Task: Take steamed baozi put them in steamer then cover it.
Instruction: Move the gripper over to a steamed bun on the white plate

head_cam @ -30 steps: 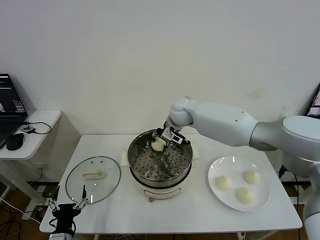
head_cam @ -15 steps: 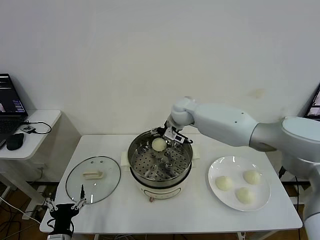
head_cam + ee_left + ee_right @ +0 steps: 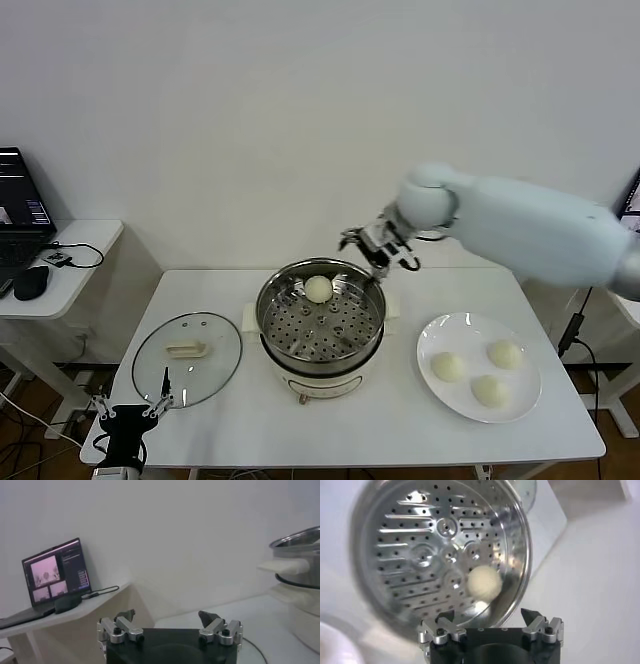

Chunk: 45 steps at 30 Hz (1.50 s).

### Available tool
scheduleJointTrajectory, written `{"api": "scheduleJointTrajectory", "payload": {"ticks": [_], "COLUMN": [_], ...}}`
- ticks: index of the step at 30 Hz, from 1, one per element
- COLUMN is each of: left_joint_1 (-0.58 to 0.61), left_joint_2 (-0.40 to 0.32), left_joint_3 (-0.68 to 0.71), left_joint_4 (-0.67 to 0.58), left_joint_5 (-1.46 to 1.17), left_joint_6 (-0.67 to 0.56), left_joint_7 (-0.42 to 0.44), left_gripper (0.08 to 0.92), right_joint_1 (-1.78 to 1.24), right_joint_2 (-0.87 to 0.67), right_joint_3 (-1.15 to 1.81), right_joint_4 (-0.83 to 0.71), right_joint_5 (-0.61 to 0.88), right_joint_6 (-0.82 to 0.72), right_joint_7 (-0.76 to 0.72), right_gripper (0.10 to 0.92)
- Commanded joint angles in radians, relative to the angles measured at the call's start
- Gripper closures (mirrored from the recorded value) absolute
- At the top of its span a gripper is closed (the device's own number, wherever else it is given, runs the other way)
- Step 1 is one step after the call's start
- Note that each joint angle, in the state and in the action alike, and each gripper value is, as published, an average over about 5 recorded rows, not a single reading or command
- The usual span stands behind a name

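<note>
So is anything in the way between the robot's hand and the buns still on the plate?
Nothing visible is. The right hand hangs open above the steamer's far rim, and the table between there and the three baozi on the plate is bare. The cover lies away on the other side.

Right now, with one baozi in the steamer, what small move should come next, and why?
Probably swing the right gripper, open and empty above the steamer rim, over to the plate. One baozi lies on the tray; three baozi wait on the plate.
</note>
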Motion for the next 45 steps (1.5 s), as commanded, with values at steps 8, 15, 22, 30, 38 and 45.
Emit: {"api": "scheduleJointTrajectory", "payload": {"ticks": [8, 15, 22, 30, 38, 45], "left_joint_1": [0.003, 0.015, 0.017, 0.021, 0.021, 0.018], "left_joint_2": [0.004, -0.001, -0.003, -0.002, -0.003, -0.002], "left_joint_3": [-0.001, -0.002, -0.004, -0.010, -0.019, -0.021], "left_joint_4": [-0.003, -0.009, -0.012, -0.015, -0.014, -0.010], "left_joint_5": [0.002, 0.009, 0.011, 0.011, 0.010, 0.009], "left_joint_6": [0.002, 0.002, 0.003, 0.003, 0.005, 0.005], "left_joint_7": [0.003, 0.004, 0.006, 0.009, 0.011, 0.011], "left_gripper": [0.177, 0.177, 0.177, 0.177, 0.177, 0.177], "right_joint_1": [-0.237, -0.438, -0.624, -0.701, -0.723, -0.725], "right_joint_2": [-0.408, -0.404, -0.346, -0.279, -0.206, -0.162], "right_joint_3": [0.119, 0.209, 0.317, 0.367, 0.385, 0.384], "right_joint_4": [0.188, 0.148, 0.102, 0.026, -0.061, -0.110], "right_joint_5": [-0.091, -0.236, -0.260, -0.290, -0.303, -0.295], "right_joint_6": [-0.152, -0.119, -0.114, -0.111, -0.111, -0.104], "right_joint_7": [-0.021, 0.009, 0.029, 0.035, 0.040, 0.053], "right_gripper": [0.202, 0.203, 0.203, 0.203, 0.202, 0.205]}}
